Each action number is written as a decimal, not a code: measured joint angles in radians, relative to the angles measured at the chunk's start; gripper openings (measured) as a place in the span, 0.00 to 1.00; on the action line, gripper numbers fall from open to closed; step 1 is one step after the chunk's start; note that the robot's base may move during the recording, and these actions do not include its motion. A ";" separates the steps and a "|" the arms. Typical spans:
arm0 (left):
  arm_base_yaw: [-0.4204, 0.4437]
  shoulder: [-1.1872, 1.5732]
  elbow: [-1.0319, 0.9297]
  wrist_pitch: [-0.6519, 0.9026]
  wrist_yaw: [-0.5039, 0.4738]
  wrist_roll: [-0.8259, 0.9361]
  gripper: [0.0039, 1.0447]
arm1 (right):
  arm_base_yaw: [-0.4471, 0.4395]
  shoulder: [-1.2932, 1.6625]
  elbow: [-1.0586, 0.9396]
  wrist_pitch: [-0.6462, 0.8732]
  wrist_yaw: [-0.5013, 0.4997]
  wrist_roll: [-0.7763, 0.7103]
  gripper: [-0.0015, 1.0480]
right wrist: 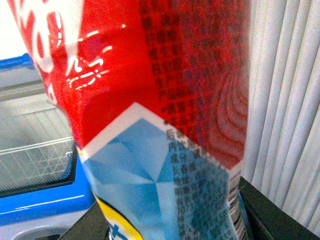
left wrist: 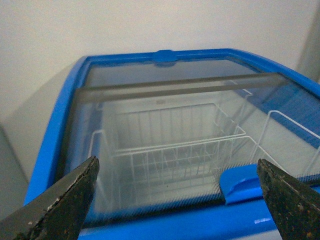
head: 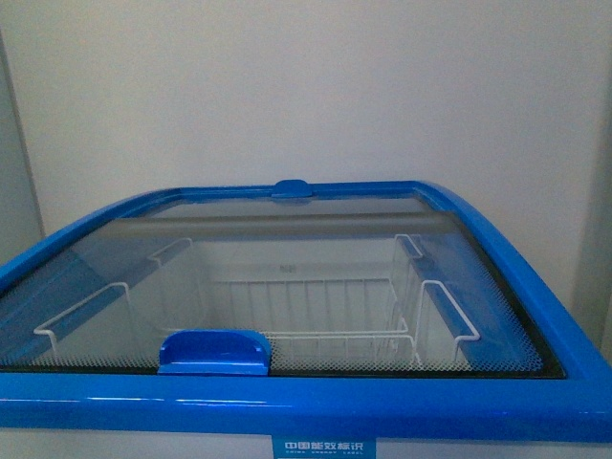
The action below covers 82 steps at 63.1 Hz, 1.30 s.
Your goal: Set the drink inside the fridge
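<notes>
The fridge [head: 535, 277] is a low white chest freezer with a blue rim and a closed sliding glass lid; white wire baskets [head: 325, 316] show through the glass. A blue lid handle [head: 215, 352] sits at the near edge. Neither arm shows in the front view. In the left wrist view my left gripper [left wrist: 177, 200] is open and empty, its dark fingers [left wrist: 60, 205] apart just before the fridge's near rim [left wrist: 200, 222], close to the blue handle [left wrist: 240, 182]. In the right wrist view my right gripper [right wrist: 165, 220] is shut on the drink bottle [right wrist: 160, 110], red and light-blue labelled, filling the view.
A plain pale wall [head: 306, 86] stands behind the fridge. In the right wrist view the fridge's blue corner [right wrist: 40, 200] lies beside the bottle, and white vertical blinds [right wrist: 290, 100] hang on the other side.
</notes>
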 joint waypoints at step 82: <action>-0.168 0.725 0.714 -0.646 0.274 1.021 0.92 | 0.000 0.000 0.000 0.000 0.001 0.000 0.41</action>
